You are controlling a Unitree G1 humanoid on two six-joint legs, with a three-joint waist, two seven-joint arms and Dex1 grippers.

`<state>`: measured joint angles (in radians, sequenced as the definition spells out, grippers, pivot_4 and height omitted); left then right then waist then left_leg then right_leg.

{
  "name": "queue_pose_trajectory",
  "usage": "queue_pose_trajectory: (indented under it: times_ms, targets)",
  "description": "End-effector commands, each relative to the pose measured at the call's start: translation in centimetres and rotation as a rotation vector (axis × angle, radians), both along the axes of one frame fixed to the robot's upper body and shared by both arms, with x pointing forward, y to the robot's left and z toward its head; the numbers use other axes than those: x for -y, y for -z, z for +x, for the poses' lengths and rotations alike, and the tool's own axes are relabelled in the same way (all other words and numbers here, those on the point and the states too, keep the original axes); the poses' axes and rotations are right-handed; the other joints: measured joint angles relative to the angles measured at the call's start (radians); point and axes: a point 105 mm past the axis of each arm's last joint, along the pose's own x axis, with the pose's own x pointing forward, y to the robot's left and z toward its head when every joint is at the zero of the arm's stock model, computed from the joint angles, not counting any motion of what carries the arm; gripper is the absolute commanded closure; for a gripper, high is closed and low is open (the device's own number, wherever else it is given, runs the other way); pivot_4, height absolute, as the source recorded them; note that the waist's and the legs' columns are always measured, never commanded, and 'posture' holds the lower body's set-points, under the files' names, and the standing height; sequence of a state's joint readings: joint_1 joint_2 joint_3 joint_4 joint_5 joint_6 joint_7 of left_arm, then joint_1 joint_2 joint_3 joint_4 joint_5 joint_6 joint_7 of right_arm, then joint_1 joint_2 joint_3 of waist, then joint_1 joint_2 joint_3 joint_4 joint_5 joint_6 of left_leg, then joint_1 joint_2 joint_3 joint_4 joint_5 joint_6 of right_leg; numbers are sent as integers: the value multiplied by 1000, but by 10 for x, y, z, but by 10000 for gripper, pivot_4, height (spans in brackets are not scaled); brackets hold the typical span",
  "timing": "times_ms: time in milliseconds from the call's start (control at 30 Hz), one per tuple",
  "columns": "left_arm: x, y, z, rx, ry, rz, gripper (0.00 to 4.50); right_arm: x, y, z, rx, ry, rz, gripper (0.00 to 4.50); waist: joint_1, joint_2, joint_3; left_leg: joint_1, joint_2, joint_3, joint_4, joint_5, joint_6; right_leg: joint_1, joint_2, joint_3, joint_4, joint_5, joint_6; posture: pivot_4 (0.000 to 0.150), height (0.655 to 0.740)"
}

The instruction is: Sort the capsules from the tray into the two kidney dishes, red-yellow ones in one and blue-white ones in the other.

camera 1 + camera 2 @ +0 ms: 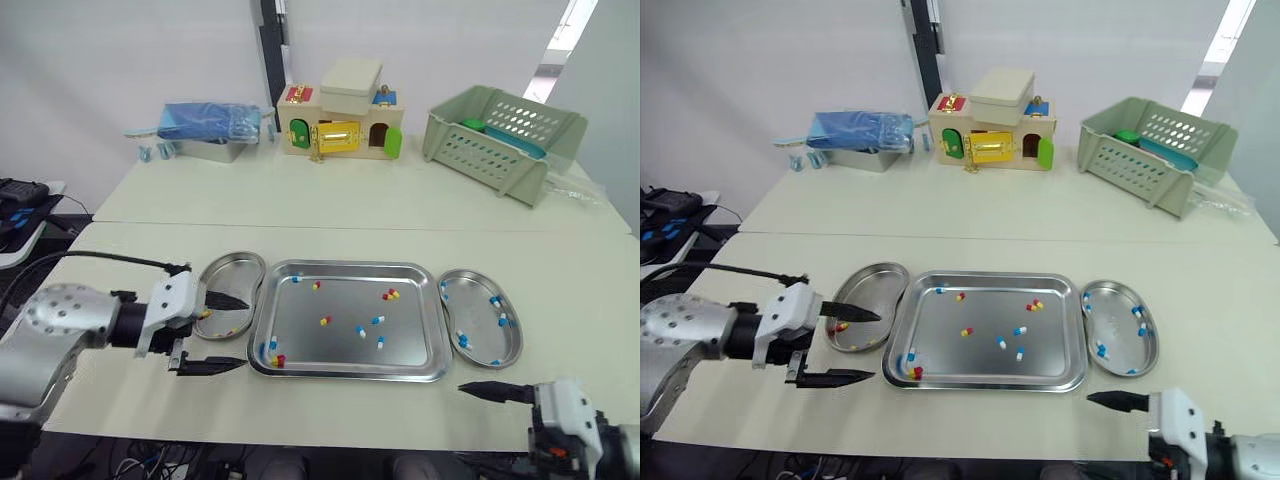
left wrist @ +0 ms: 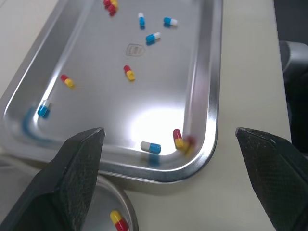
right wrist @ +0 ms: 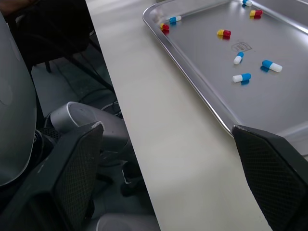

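Observation:
A steel tray (image 1: 345, 372) lies mid-table with several red-yellow capsules (image 1: 325, 321) and blue-white capsules (image 1: 377, 319) scattered in it. The left kidney dish (image 1: 232, 272) holds red-yellow capsules (image 1: 840, 326). The right kidney dish (image 1: 480, 356) holds several blue-white capsules (image 1: 495, 300). My left gripper (image 1: 243, 333) is open and low over the left dish's near end, beside the tray's front left corner, where a blue-white capsule (image 2: 150, 147) and a red-yellow capsule (image 2: 177, 138) lie. My right gripper (image 3: 167, 126) is open and empty, near the table's front edge, in front of the tray's right corner.
At the back of the table stand a wooden toy house (image 1: 340, 120), a green plastic basket (image 1: 500, 140) and a blue bag on a metal box (image 1: 205, 125). The table's front edge (image 3: 125, 125) runs close by my right gripper.

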<state>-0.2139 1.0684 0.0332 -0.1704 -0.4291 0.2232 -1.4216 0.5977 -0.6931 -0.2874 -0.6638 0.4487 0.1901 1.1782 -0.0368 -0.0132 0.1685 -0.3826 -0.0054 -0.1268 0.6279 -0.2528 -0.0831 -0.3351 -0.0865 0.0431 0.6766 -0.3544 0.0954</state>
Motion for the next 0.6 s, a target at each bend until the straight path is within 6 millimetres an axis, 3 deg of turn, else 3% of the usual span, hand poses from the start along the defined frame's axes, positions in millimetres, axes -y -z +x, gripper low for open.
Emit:
queue_pose_trajectory:
  times_ms: [33,333,433,600]
  targets:
    - [7,-3,2,5,155,91,0,-11,-7,0,60,-29,7,239,0,0,0,0,0,0,0,0,0,0,0,0,0,0,0,1500,7400]
    - [36,-8,32,126,465,289,0,-20,3,4,61,-32,8,239,4,-4,2,-1,0,-2,1,0,0,0,0,-1,1,0,0,1500,7400]
    - [47,-11,36,144,524,288,6106,-21,4,5,60,-32,8,0,0,-5,3,-1,0,-2,1,0,0,0,1,-1,1,0,0,1500,7400]
    - [47,1,28,123,644,385,22752,-21,7,5,59,-29,2,0,-7,-5,3,-1,0,-3,1,0,0,0,1,-1,1,0,0,1500,7400]
